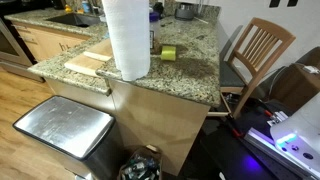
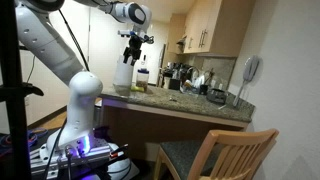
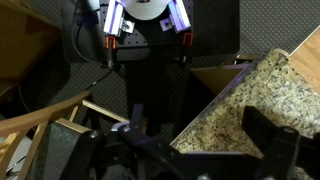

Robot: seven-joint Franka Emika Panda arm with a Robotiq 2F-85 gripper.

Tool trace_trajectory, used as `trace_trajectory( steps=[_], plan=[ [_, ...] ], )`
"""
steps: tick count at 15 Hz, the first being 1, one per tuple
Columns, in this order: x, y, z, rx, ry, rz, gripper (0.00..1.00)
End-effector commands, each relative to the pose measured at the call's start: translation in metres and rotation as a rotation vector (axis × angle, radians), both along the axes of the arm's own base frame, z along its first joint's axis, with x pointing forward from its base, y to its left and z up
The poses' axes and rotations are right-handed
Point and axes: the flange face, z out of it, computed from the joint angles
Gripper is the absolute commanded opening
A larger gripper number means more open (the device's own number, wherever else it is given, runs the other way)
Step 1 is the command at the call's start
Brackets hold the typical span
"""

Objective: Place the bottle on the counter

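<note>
While the gripper (image 2: 134, 45) hangs above the counter's (image 1: 190, 62) end edge, we see its jaws wide and empty.
The bottle (image 2: 143, 78) stands on the counter beside the paper towel roll (image 2: 122, 74); we judge rising straight up avoids knocking either.

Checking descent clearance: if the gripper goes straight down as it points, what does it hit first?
Likely the counter near its edge, close beside the bottle. The gripper hangs open above it; depth is unclear, so it could clip the bottle.
</note>
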Motion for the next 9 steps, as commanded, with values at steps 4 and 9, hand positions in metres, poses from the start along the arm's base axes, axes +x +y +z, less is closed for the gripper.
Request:
trace_trajectory(
  steps=[4,9],
  plan=[
    [0.010,0.001,0.006,-0.028,-0.139,0.105,1.00],
    [0.031,0.010,0.016,0.021,-0.358,0.261,1.00]
  ],
)
